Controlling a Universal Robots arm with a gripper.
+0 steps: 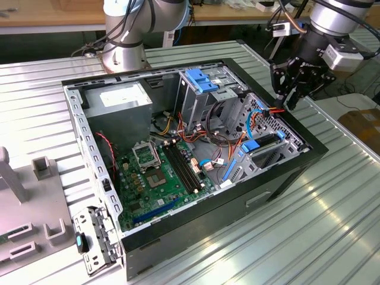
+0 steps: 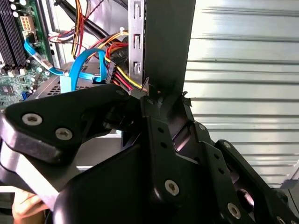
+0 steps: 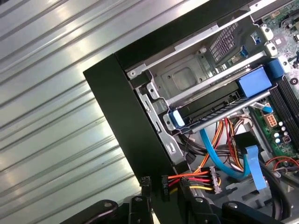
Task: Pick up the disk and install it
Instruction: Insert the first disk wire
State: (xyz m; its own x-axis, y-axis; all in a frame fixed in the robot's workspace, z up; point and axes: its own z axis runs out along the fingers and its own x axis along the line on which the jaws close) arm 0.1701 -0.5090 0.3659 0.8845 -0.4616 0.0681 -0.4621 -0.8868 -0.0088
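The disk (image 1: pixel 265 142) sits in the case (image 1: pixel 237 202), the tool (image 1: pixel 290 102) over the case's edge.

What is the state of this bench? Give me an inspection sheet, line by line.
Surface: ribbed metal table, carrying an open computer case.
Job's things: disk sits in the drive cage at the case's edge, with a blue rail at each end; the pincer is not holding it.
Clutter: grey fixture blocks at the exterior view's left; a metal bracket by the case corner.
Pincer: pincer is at the case's rim, beside the drive cage.
Cables: blue data cable and red-yellow-black power wires hang loose next to the cage.
Surroundings: second robot arm, wooden bench, cardboard box.
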